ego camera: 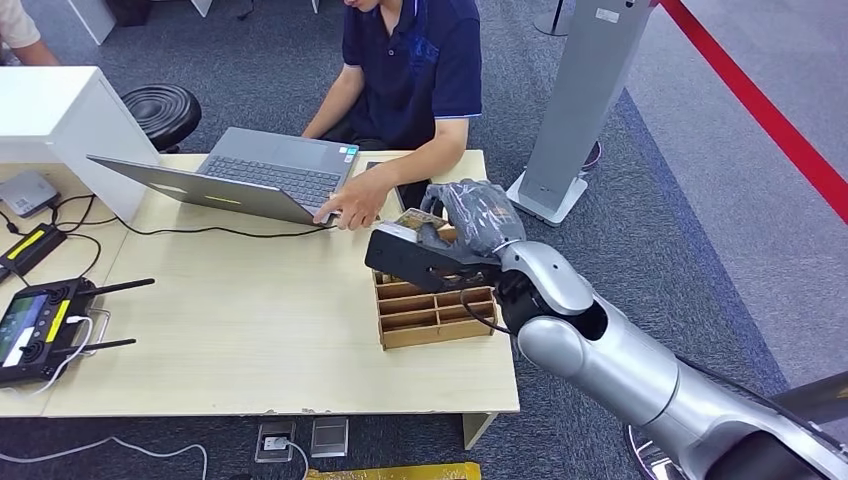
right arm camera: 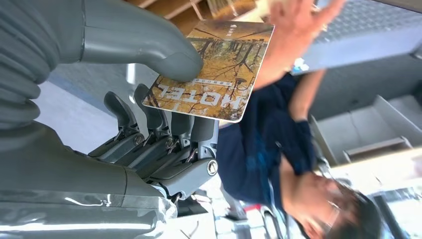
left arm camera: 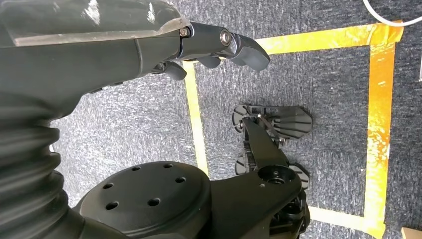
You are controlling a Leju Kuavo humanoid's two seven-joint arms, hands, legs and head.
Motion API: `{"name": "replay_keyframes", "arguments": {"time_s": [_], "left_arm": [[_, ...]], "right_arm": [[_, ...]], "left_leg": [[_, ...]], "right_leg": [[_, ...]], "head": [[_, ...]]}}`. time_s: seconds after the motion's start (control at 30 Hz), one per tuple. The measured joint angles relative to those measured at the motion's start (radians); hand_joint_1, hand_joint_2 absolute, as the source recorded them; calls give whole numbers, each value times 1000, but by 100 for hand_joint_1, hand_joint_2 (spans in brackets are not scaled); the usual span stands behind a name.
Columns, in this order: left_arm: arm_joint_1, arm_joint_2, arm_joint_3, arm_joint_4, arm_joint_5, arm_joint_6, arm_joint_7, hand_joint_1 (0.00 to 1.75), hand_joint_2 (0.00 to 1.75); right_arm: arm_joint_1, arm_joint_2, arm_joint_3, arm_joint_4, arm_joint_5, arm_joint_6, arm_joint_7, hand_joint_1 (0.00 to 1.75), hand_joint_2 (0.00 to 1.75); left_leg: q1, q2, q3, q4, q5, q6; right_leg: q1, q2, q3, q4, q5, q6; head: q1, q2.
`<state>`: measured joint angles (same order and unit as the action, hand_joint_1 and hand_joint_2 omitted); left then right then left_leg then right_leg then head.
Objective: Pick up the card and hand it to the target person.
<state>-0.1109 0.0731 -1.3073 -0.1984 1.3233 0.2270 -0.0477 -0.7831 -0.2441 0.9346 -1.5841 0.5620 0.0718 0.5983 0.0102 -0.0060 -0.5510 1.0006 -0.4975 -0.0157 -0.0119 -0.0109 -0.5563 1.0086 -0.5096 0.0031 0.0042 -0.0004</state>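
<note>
Hand-over step: card lifted, not yet passed.
Right hand pinches the autumn-forest printed hotel card under its thumb, above the wooden compartment tray on the bench; next, extend toward the seated person's hand.

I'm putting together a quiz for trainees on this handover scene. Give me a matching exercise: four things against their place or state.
Things:
1. card
2. laptop
3. wooden organizer
4. left hand

States:
A. open on the table, a person's hand at its edge
B. pinched by the right hand
C. hanging over taped carpet, holding nothing
D. on the table below the right hand

Pairs: 1-B, 2-A, 3-D, 4-C
</note>
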Motion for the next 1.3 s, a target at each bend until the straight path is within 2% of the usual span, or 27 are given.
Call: {"name": "replay_keyframes", "arguments": {"time_s": [0.13, 0.3, 0.5, 0.73, 1.13, 1.23, 1.27, 1.3], "left_arm": [[-2, 0, 0, 0, -10, -7, 0, 0, 175], [-14, -3, -1, 0, -22, -13, 5, 0, 175], [-27, -9, -2, 0, -25, -12, 6, 0, 175], [-27, -11, -2, 0, -19, 0, 5, 0, 175], [-21, -11, -3, 0, -4, 3, 5, 0, 175], [-20, -11, -3, 0, -2, 3, 6, 0, 175], [-19, -11, -3, 0, -2, 3, 6, 0, 131], [-19, -11, -3, 0, -2, 3, 6, 0, 87]], "right_arm": [[5, 12, 1, -3, 67, -72, -67, 147, 175], [10, 59, 2, 85, 240, -299, -171, 147, 175], [7, 122, 4, 255, 387, -452, -191, 147, 175], [-6, 176, 4, 409, 444, -497, -187, 147, 175], [-9, 229, 3, 519, 431, -514, -213, 147, 175], [-11, 239, 3, 537, 429, -519, -215, 37, 175], [-11, 241, 3, 541, 430, -520, -215, 0, 175], [-12, 243, 3, 546, 430, -521, -215, 0, 175]], "left_leg": [[0, 0, 0, 0, 0, 0], [0, 0, -1, 0, 0, 0], [0, 0, -1, 0, 0, 0], [0, -1, -1, 0, 0, 0], [0, 0, -1, 0, 0, 0], [0, 0, -1, 0, 0, 0], [0, 0, -1, 0, 0, 0], [0, 0, -1, 0, 0, 0]], "right_leg": [[0, 0, 0, 0, 0, 0], [0, 0, 0, 0, 0, 0], [0, 0, 0, 0, 0, 0], [0, 0, 0, 0, 0, 0], [0, 0, 0, 0, 0, 0], [0, 0, 0, 0, 0, 0], [0, 0, 0, 0, 0, 0], [0, 0, 0, 0, 0, 0]], "head": [[0, 0], [1, 0], [1, 0], [0, 0], [1, 0], [0, 0], [0, 0], [0, 0]]}}
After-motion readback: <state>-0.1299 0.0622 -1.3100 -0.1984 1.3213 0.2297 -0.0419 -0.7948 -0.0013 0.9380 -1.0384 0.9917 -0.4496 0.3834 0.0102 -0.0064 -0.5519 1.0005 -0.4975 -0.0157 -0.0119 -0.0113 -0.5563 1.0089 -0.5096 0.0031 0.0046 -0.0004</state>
